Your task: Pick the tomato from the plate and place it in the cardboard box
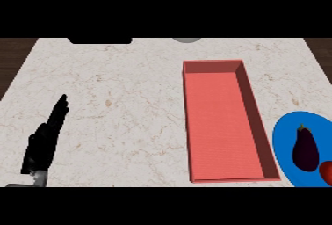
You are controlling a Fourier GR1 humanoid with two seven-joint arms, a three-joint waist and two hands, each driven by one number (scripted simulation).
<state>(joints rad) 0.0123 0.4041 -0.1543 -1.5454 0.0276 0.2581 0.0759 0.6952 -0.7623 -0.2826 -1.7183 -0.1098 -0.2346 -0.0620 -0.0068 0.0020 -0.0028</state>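
Observation:
A blue plate (285, 140) lies at the lower right of the head view, cut by the right edge. On it rests a dark purple eggplant (304, 148), and only a sliver of the red tomato (326, 171) shows at the frame's right edge. Left of the plate stands a long salmon-red open box (224, 121), nothing inside it. My left hand (44, 140) is at the lower left, open with fingers straight and pointing up the counter, far from the plate and box. My right hand does not appear.
The pale marble counter (123, 96) spreads between my left hand and the box. A black shape (100, 40) and a grey round object (186, 39) sit at the far edge. Dark wood flooring (13, 52) shows beyond the counter's sides.

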